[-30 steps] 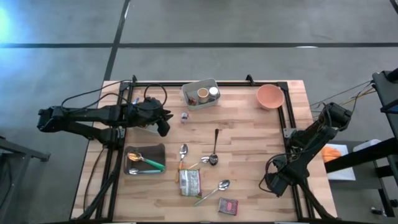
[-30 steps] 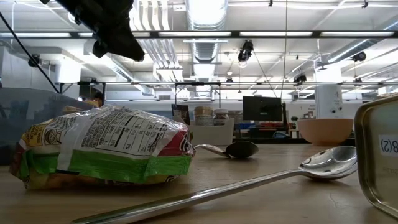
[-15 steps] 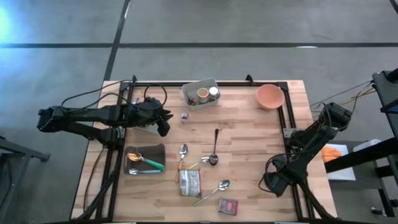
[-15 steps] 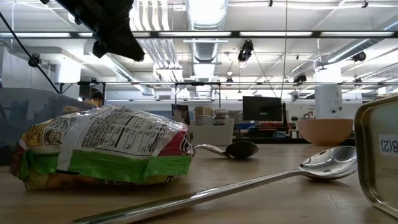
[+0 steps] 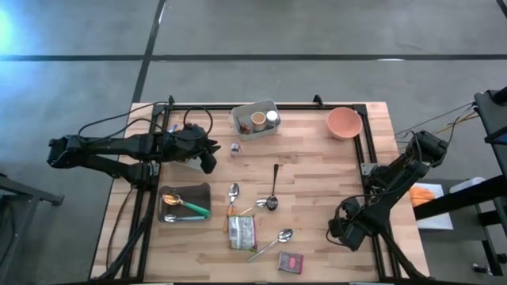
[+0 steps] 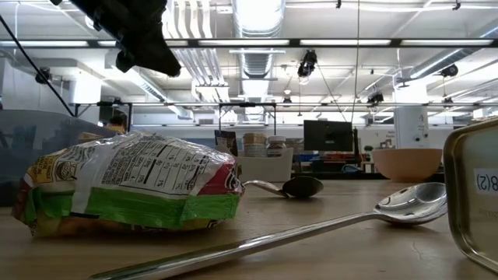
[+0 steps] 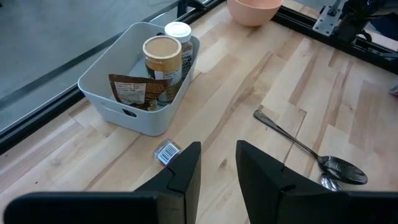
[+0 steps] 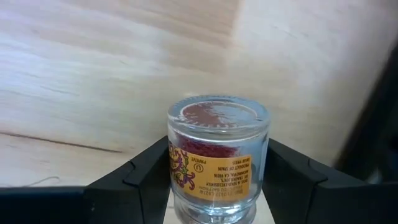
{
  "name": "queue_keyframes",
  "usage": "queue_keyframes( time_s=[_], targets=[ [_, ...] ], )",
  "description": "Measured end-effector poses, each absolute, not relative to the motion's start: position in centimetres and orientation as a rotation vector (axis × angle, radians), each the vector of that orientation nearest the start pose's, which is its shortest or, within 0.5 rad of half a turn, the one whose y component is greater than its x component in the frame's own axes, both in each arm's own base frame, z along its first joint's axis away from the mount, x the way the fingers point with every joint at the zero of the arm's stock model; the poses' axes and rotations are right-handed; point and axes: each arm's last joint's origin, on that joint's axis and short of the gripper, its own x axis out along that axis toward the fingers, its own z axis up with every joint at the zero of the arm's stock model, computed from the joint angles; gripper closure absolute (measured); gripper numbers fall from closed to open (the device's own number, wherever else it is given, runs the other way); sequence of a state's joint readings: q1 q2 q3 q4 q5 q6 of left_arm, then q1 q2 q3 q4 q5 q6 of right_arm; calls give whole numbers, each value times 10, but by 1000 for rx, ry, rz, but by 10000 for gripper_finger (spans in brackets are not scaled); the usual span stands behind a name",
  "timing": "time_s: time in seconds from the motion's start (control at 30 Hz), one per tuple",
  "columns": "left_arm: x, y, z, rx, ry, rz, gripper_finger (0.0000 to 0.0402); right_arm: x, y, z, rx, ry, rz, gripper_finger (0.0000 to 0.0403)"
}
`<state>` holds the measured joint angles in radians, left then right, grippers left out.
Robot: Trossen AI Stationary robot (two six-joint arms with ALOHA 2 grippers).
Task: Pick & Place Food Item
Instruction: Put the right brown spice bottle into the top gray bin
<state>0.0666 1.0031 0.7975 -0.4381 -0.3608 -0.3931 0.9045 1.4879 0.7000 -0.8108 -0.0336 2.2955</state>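
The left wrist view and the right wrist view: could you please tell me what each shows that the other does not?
Only the left wrist view shows the white bin holding jars and a packet, a small jar lying beside it, a spoon, the pink bowl, and the left gripper, holding nothing. Only the right wrist view shows a small glass jar between the right gripper's fingers. Both show the wooden table.

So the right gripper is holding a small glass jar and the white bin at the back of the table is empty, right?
Not quite. The right gripper does hold the small glass jar, but the white bin isn't empty: the left wrist view shows two jars and a packet in it.
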Motion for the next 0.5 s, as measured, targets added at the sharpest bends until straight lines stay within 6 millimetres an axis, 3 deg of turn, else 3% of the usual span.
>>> queue_keyframes(
  time_s=[0.5],
  targets=[
    [205, 24, 278, -279, 550, 532, 295, 158, 160, 141, 1134, 1011, -972, 196]
  ],
)
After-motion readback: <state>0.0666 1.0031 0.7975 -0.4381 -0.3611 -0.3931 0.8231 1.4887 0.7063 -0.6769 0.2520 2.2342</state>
